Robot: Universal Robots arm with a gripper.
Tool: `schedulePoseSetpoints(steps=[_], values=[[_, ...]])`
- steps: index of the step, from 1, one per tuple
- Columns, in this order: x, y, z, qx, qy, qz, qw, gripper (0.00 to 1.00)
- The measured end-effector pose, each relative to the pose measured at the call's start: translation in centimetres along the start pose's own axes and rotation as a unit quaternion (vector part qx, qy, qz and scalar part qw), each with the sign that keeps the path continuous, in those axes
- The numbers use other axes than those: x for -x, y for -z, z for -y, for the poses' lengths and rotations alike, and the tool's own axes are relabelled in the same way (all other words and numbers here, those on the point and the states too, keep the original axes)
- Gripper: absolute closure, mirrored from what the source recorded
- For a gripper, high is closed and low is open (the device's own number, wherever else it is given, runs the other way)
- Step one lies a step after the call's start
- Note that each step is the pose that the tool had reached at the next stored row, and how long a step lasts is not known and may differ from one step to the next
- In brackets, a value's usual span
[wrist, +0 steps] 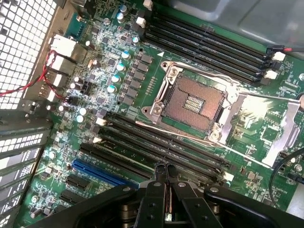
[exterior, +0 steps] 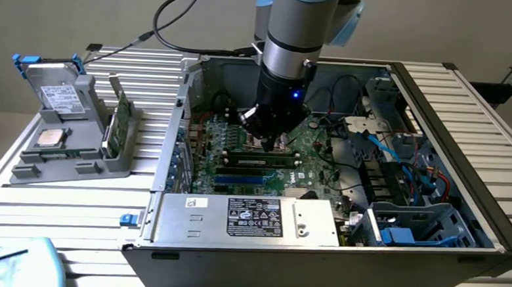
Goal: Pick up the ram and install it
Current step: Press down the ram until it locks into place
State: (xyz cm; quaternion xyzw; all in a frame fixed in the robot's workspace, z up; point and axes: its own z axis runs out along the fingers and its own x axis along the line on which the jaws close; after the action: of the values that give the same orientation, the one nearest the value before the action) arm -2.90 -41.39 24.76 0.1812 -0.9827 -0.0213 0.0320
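I see my gripper (exterior: 269, 143) pinched closed above the ram (exterior: 257, 161), which sits in the computer case's (exterior: 467, 122) motherboard (wrist: 118, 71) slot.

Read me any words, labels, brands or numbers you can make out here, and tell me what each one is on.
No text can be read for certain.
Black label on the power supply: print and marks too small.
White sticker on the hard drive: blurred.
Motherboard markings: too small.
The gripper carries no lettering.

I see my pincer (exterior: 269, 142) low inside the case (exterior: 465, 161), tip just above the ram (exterior: 260, 161) lying in its slot.
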Motion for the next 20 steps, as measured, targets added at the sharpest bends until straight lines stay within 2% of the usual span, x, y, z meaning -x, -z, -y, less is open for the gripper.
schedulePoseSetpoints(steps=[6, 11, 20], values=[[-0.01, -0.03, 0.0, -0.0039, -0.026, -0.0007, 0.9996, 0.89], [0.0, -0.04, -0.01, -0.0031, -0.051, 0.0003, 0.9987, 0.89], [-0.05, 0.03, -0.02, -0.0009, -0.088, 0.0021, 0.9961, 0.89]])
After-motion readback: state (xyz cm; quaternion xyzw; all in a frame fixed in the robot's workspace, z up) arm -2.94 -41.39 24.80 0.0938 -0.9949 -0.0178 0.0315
